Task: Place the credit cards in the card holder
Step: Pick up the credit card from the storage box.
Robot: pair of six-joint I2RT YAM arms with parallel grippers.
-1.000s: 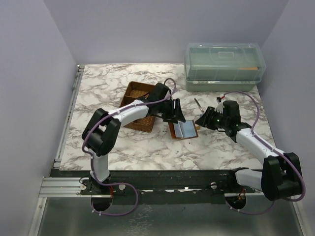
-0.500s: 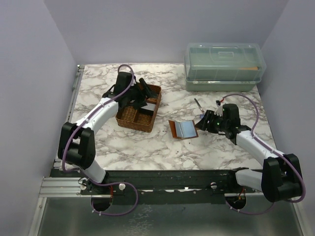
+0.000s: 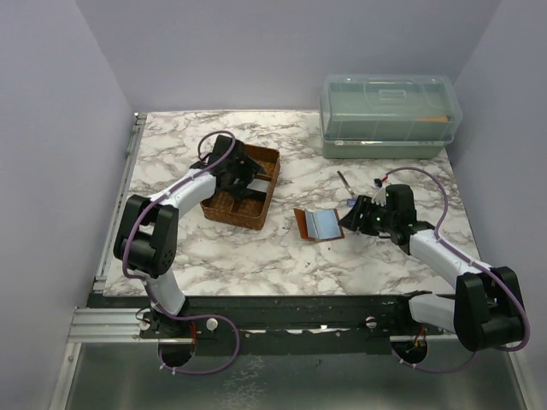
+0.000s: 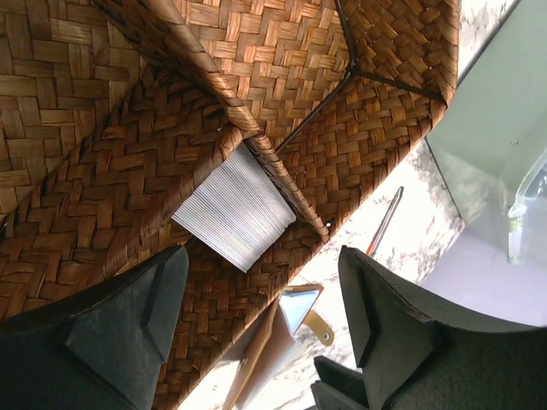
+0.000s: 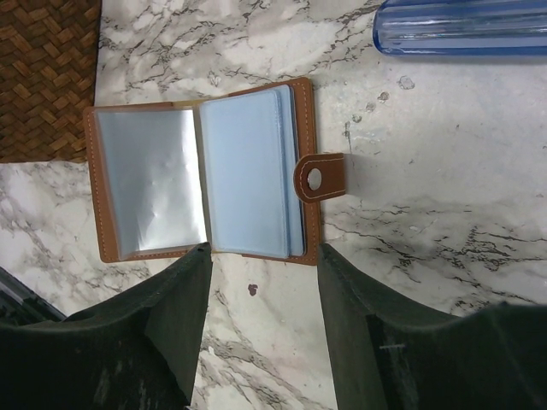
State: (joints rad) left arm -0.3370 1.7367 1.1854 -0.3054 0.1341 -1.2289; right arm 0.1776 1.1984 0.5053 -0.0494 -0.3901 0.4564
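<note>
The card holder (image 5: 145, 184) lies open on the marble table, also seen in the top view (image 3: 306, 226). A pale blue credit card (image 5: 248, 171) sits in its right-hand pocket; the left pocket looks empty. My right gripper (image 5: 263, 282) is open and empty, its fingers just at the holder's near edge, not touching. A stack of credit cards, pale grey and striped (image 4: 235, 213), stands in a compartment of the woven basket. My left gripper (image 4: 261, 316) is open and empty just above that stack, over the basket in the top view (image 3: 242, 175).
The brown divided basket (image 3: 224, 207) stands left of the holder. A thin dark stick-like tool (image 3: 342, 181) lies behind the holder. A large clear lidded plastic box (image 3: 389, 115) stands at the back right. Side walls close in the table on both sides.
My left arm has swung from over the card holder back to the basket and now points down into it. My right gripper has hardly moved.
</note>
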